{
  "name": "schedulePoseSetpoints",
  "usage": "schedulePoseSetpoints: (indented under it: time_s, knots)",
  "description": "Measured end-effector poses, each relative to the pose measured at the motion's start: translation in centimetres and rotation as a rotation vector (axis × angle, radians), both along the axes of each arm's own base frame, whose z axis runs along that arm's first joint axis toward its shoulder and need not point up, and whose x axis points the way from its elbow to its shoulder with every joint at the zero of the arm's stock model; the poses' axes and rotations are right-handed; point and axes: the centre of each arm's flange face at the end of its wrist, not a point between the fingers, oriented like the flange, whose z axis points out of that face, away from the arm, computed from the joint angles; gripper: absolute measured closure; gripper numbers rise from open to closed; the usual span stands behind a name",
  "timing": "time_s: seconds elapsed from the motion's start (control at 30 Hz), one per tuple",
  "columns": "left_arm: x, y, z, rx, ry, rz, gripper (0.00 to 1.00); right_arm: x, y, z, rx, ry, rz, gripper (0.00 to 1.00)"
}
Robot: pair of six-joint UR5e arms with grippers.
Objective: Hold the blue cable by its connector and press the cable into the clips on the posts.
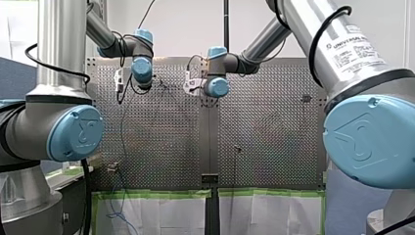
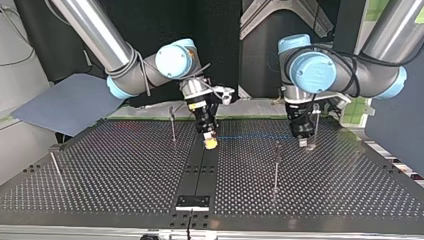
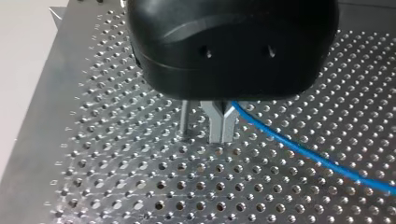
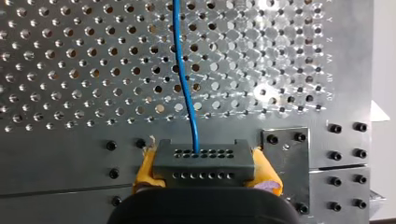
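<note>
The blue cable [image 2: 250, 137] runs taut and level between my two grippers in the top view. My right gripper [image 4: 204, 173] is shut with its yellow pads [image 4: 145, 170] on the grey connector [image 4: 203, 156], and the cable [image 4: 187, 93] leads straight ahead from it over the perforated plate. In the top view this gripper [image 2: 210, 142] hangs low over the table's middle seam. My left gripper [image 3: 222, 133] has its metal fingers shut on the cable [image 3: 303, 151], just above the plate, beside a thin post [image 3: 184, 122]. That gripper [image 2: 302, 139] stands at the top view's right, next to a post [image 2: 316, 125].
More thin posts rise from the plate: one [image 2: 172, 122] beside my right gripper, one [image 2: 276, 165] nearer the camera, one [image 2: 54, 162] at the top view's left. A black bracket [image 2: 192, 201] sits on the seam near the table's edge.
</note>
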Motion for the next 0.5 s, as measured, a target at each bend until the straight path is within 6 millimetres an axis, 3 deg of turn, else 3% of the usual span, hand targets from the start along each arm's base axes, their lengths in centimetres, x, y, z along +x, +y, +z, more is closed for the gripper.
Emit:
schedulePoseSetpoints:
  time_s: [0.5]
  knots:
    - [1.4,0.2,0.3,-0.023,-0.021,-0.008,1.0,0.4,-0.4,0.1,-0.007,-0.005,0.01,1.0]
